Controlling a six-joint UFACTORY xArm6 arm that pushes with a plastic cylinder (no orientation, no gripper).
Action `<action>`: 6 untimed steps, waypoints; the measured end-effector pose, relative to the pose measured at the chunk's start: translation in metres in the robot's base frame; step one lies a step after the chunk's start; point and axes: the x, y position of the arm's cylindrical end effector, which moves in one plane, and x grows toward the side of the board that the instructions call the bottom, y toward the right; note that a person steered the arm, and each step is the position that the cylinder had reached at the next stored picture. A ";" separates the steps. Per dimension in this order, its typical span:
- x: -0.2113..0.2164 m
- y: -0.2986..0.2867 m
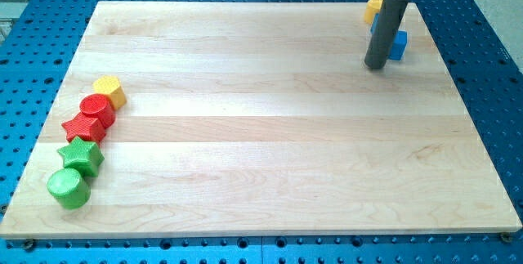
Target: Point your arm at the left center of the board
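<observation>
Sitting way up at the view's top right, my tip (375,66) is touching down just beside a blue block (398,45) and a yellow block (373,8). No claw on this rig, just the rod, so nothing to spread or pinch. The wooden board (270,133) on the blue bench (482,43) has its left center well apart from me, near the yellow hexagon-ish block (109,90), red cylinder (97,109), red star (83,125), green star (81,157) and green cylinder (67,188) lined along that edge. Probably a long slide across open wood.

One camera looks down on whole board (270,125)
</observation>
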 end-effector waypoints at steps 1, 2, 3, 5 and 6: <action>0.007 -0.061; -0.043 -0.157; -0.111 -0.225; -0.081 -0.441; -0.071 -0.494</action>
